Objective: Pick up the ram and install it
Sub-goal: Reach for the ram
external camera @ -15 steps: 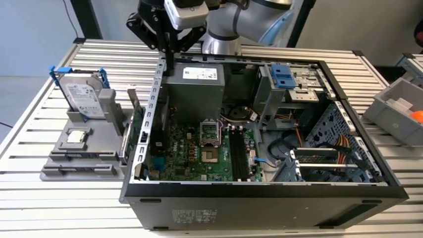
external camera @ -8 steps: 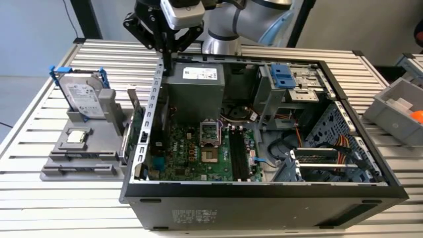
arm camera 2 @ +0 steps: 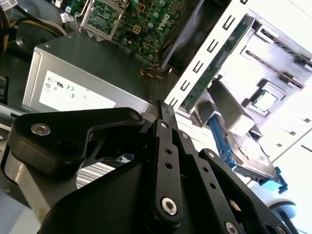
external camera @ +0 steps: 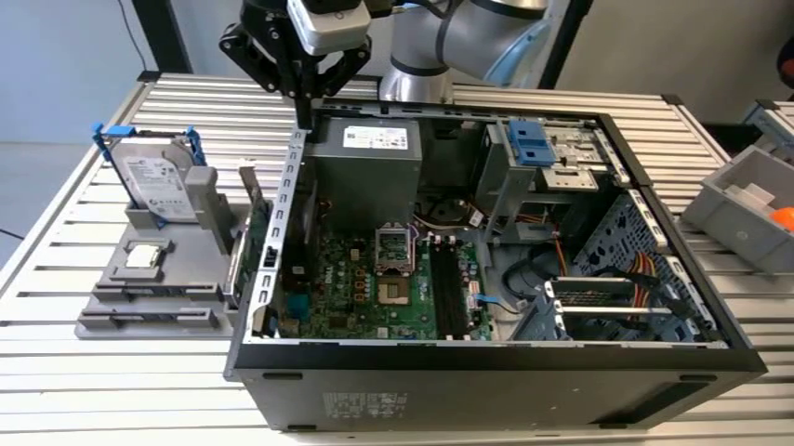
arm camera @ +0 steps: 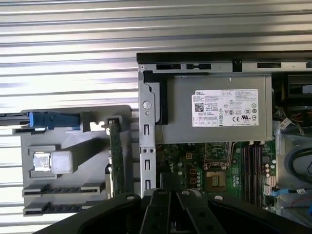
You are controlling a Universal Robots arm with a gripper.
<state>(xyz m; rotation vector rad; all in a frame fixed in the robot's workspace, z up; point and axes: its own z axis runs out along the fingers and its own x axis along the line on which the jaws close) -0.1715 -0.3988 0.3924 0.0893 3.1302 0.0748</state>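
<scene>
exterior view: the fingers are pressed together above the case's rear wall. they hang between the grey fixture on the exterior view's left and the long memory slots on its right.
second wrist view: the fingertips meet, and i see nothing between them.
first wrist view: the slots run lengthwise away from the rear wall. where the ram lies i cannot tell.

Case black; motherboard green; supply grey, white label; drive silver — blue rails; table pale, ribbed; gripper black.

I get bright light; the slatted surface glares white in both wrist views, and the computer case lies shadowed inside.
</scene>
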